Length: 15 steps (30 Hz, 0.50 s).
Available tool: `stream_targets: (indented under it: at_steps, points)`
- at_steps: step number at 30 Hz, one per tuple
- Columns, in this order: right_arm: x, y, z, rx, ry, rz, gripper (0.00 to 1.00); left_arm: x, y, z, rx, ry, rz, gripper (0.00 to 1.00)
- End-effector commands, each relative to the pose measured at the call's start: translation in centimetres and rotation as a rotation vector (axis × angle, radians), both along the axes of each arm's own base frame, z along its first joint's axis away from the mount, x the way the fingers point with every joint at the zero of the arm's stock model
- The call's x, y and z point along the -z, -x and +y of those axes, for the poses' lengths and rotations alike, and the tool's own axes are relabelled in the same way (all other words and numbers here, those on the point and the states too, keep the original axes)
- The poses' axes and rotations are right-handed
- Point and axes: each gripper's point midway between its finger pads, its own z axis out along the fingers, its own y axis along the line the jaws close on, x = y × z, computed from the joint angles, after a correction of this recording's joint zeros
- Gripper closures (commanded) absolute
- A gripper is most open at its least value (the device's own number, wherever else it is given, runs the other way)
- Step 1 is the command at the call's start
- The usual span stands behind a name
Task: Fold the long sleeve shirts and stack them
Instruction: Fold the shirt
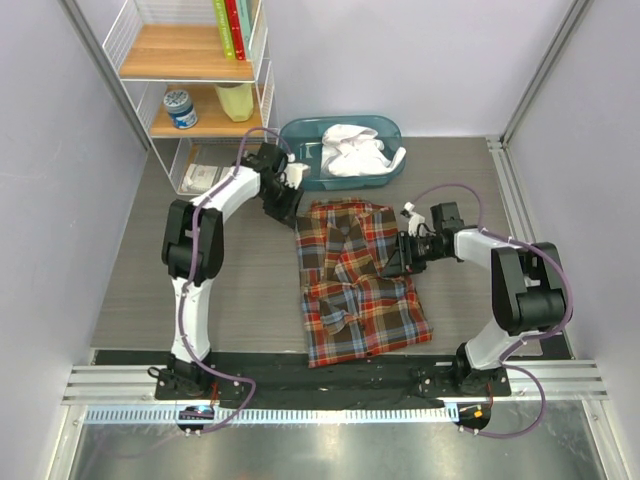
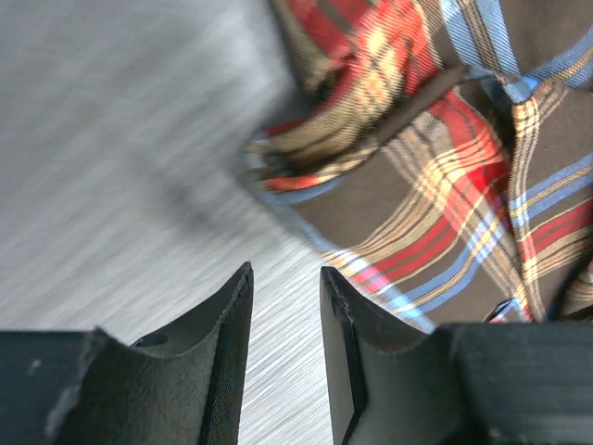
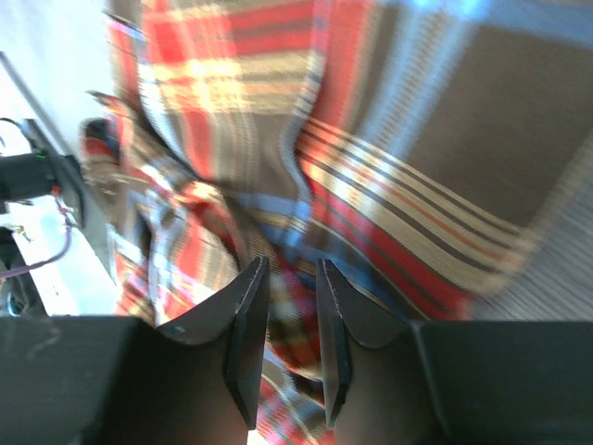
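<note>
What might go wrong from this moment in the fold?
1. The left tool sits over bare table, beside a corner of the plaid shirt; closing here may catch nothing.
2. The right tool holds no cloth; a one-sided lift could skew the fold.

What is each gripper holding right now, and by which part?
Left gripper: nothing, only bare table between its jaws, beside the shirt. Right gripper: jaws part open at the shirt's right edge; no cloth is pinched.
</note>
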Motion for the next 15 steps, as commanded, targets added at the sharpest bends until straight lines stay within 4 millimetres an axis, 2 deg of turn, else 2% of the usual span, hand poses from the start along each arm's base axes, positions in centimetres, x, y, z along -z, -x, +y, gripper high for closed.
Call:
stream_targets:
  at_steps: [1, 2, 3, 4, 5, 6, 7, 8, 9, 11, 13, 14, 15]
  points:
    - [-5.0, -3.0, 1.4, 0.006, -0.083, -0.186, 0.67, -2.7, -0.1, 0.8, 0.051, -0.032, -0.045, 0.64]
    - [-5.6, -3.7, 1.2, 0.003, -0.068, -0.233, 0.67, -4.3, 0.1, 0.0, 0.063, 0.021, -0.074, 0.64]
    - [-5.9, -4.1, 0.9, 0.008, -0.047, -0.261, 0.67, -5.0, 0.6, -0.5, 0.06, 0.063, -0.072, 0.61]
    - [-6.1, -4.4, 0.6, 0.014, -0.027, -0.287, 0.68, -4.2, 2.0, -0.7, 0.058, 0.08, -0.039, 0.58]
    - [-5.8, -4.6, 0.1, 0.017, 0.009, -0.303, 0.68, -5.6, 2.6, -1.9, 0.075, 0.113, -0.078, 0.58]
    - [-5.6, -4.5, -0.1, 0.019, 0.024, -0.301, 0.68, -5.6, 3.6, -2.7, 0.087, 0.131, -0.065, 0.57]
    - [-5.4, -4.2, -0.2, 0.02, 0.035, -0.293, 0.68, -4.7, 5.3, -3.0, 0.081, 0.131, -0.023, 0.56]
    - [-4.7, -3.6, -0.4, 0.022, 0.046, -0.262, 0.68, -5.0, 6.3, -4.3, 0.108, 0.145, -0.036, 0.55]
    - [-4.5, -3.1, -0.5, 0.022, 0.048, -0.245, 0.68, -4.7, 7.1, -4.8, 0.112, 0.154, -0.02, 0.55]
    - [-3.6, -2.0, -0.7, 0.002, 0.057, -0.232, 0.68, -3.0, 9.0, -5.4, 0.108, 0.14, 0.032, 0.55]
    - [-2.6, -1.1, -0.8, -0.003, 0.064, -0.209, 0.68, -1.1, 8.9, -4.9, 0.088, 0.085, 0.052, 0.57]
    - [-2.2, -1.0, -0.8, -0.004, 0.065, -0.197, 0.68, 0.6, 9.0, -4.0, 0.072, 0.036, 0.091, 0.59]
    - [-2.0, -1.0, -0.8, 0.0, 0.065, -0.184, 0.68, 0.8, 8.3, -3.7, 0.068, 0.015, 0.084, 0.6]
